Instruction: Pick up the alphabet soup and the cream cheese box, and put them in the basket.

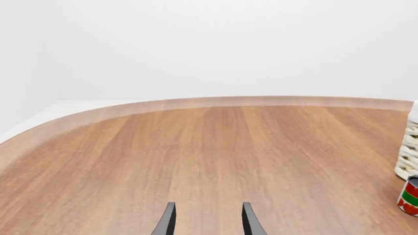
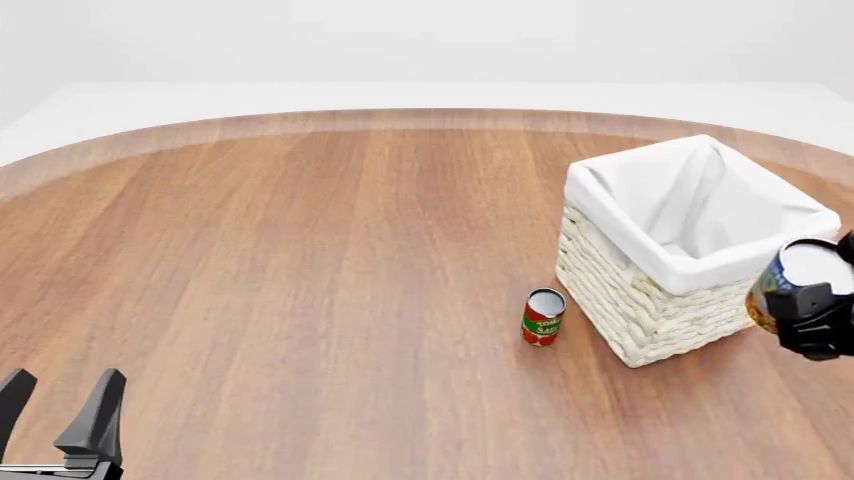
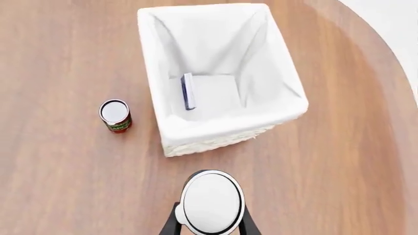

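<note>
My right gripper [image 2: 805, 303] is shut on the alphabet soup [image 2: 795, 277], a can with a pale lid [image 3: 212, 200] and a yellow-orange side. It hangs in the air just outside the near right corner of the basket [image 2: 627, 295]. The right wrist view looks down into the basket [image 3: 166, 132], where the cream cheese box [image 3: 188, 91] stands on edge on the white liner. The front view hides that box behind the basket wall. My left gripper [image 2: 63, 388] is open and empty at the table's near left, its fingers [image 1: 167, 221] spread over bare wood.
A slim red-and-green can [image 2: 543, 316] stands upright on the table just left of the basket; it also shows as the red-and-green can [image 3: 115, 115] from above. The round wooden table's far edge [image 1: 209, 102] curves behind.
</note>
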You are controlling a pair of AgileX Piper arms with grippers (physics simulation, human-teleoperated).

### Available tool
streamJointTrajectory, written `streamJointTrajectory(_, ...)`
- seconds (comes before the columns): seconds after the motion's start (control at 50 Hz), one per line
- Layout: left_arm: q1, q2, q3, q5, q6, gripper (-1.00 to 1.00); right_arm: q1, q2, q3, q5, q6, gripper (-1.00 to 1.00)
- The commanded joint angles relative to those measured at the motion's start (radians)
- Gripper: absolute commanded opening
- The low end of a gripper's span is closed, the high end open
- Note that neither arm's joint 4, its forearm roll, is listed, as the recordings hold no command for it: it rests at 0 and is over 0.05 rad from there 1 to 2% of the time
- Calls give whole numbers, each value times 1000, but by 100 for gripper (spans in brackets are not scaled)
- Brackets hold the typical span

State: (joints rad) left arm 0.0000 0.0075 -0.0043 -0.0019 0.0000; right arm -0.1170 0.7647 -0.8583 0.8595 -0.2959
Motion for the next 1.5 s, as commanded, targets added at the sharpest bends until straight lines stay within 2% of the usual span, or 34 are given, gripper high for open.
streamJointTrajectory(0.02,0,0,0,0,0,100,20,-5,-90,48,20,-100)
streamJointTrajectory(0.52,0,0,0,0,0,100,6,-2,-125,57,2,-100)
streamJointTrajectory(0.54,0,0,0,0,0,100,0,16,-147,52,-17,-100)
streamJointTrajectory(0.78,0,0,0,0,0,100,-35,157,-254,8,-17,-100)
streamJointTrajectory(1.18,0,0,0,0,0,100,-7,275,-330,-28,-38,-100)
streamJointTrajectory(1.5,0,0,0,0,0,100,16,386,-363,-76,-33,-100)
